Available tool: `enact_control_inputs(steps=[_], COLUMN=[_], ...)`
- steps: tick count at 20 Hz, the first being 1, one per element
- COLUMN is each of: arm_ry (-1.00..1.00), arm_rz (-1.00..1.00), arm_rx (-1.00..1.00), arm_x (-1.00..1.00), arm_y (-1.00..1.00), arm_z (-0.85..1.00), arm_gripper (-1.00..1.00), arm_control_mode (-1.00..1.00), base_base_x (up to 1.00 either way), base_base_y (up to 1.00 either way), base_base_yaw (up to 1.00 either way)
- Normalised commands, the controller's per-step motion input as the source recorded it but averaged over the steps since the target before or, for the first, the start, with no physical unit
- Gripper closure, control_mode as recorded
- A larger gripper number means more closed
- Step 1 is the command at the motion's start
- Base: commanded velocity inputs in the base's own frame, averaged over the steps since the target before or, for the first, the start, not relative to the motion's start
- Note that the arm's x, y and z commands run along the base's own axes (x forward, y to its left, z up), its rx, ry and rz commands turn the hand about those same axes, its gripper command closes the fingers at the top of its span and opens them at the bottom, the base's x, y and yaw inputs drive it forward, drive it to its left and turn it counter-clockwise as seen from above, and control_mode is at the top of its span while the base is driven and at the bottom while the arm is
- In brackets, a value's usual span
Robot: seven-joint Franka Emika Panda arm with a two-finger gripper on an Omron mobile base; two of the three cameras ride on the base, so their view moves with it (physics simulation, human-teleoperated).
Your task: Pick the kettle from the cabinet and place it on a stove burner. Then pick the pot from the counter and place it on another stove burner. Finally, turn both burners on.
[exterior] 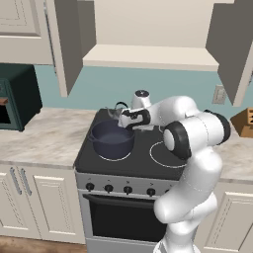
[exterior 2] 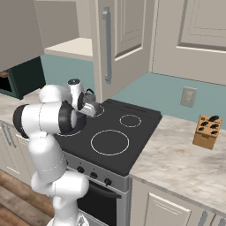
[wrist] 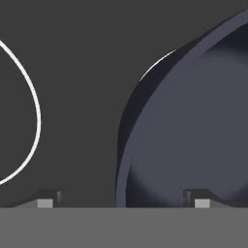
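sitting on the front left burner, the pot (exterior: 111,139) is placed, the kettle (exterior: 117,110) behind it; the gripper (wrist: 123,201) straddles its rim, wide open, holding nothing (knobs (exterior: 127,189) remain).

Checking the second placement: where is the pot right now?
In the left base view the pot sits on the front-left stove burner, just ahead of the kettle; the open gripper straddles its rim.

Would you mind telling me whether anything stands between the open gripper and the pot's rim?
Nothing visible does: the gripper straddles the pot rim with jaws spread, one fingertip over the cooktop, one inside the pot.
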Motion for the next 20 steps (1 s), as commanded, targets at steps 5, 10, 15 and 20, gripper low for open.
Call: enact_control_inputs(steps=[5,10,15,20], arm_ry=[0.0,0.0,0.0,0.0], arm_rz=[0.0,0.0,0.01,0.03], arm_rx=[0.0,0.0,0.0,-0.01], arm_x=[-0.18,-0.2,-0.19,-0.29], arm_y=[0.0,0.0,0.03,0.07], arm_z=[0.46,0.34,0.22,0.31], arm_gripper=[-1.0,-1.0,-1.0,-1.0], arm_control_mode=[-1.0,-1.0,-1.0,-1.0], base_base_x=[0.0,0.0,0.0,0.0], base_base_y=[0.0,0.0,0.0,0.0], base_base_yaw=[0.0,0.0,0.0,0.0])
